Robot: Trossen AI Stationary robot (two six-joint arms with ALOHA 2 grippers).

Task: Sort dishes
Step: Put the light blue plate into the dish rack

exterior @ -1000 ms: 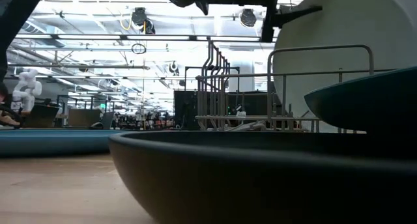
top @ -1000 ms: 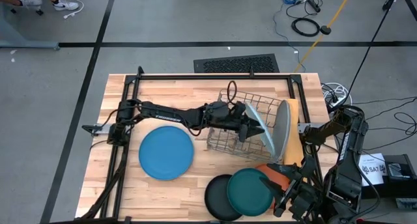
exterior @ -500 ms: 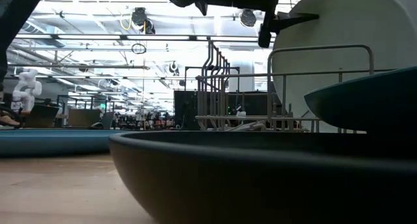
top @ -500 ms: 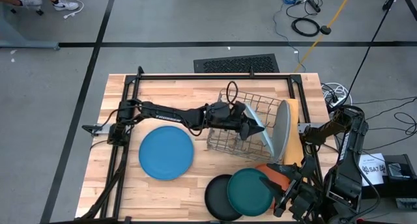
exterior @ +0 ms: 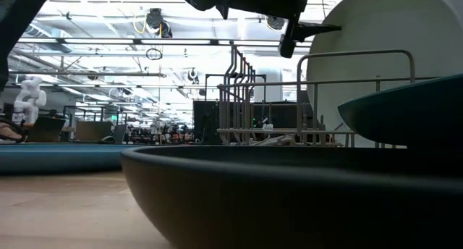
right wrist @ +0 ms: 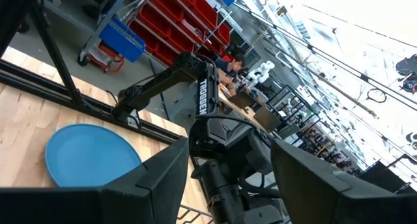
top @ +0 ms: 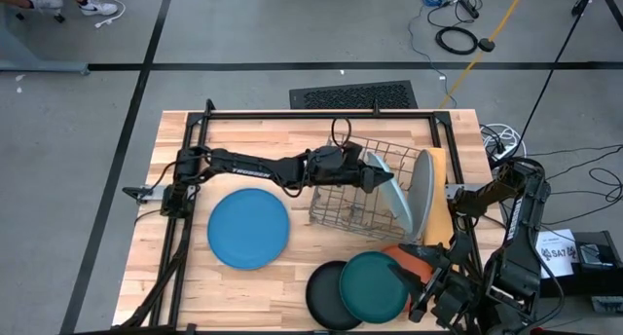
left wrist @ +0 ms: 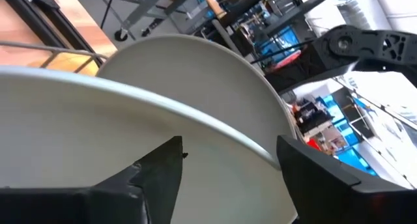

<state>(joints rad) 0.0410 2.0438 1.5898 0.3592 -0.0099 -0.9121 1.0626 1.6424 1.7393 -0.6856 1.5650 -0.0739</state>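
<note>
Two big plates stand on edge at the right end of the wire rack (top: 362,191): a pale blue plate (top: 391,190) leaning over, and a grey plate (top: 421,197) more upright just beyond it. From where I stand, the step in hand looks like racking the pale blue one. The left gripper (top: 375,176) reaches across the top of the rack, and in its wrist view the two dark fingers (left wrist: 156,175) sit spread either side of a pale rim, so the jaws are well parted and look to be around that edge rather than pinching it; whether they touch it I cannot tell. If the plate is seated in a slot, the next move calls for a clean draw-back without tipping it, then a trip to the medium blue plate (top: 249,229), lying flat on the wooden surface (top: 175,160) near the left arm. Near the front edge the black plate (top: 326,294), teal plate (top: 373,285) and orange plate (top: 413,262) overlap in a cluster, the teal on top. The right gripper (right wrist: 228,185) is parked above the orange and teal plates, fingers apart and empty. All the plates are smooth, matte, round and shallow with thin raised rims, which should be slippery to pinch. The rack is thin bare metal rod, open and light, and it sits askew.
</note>
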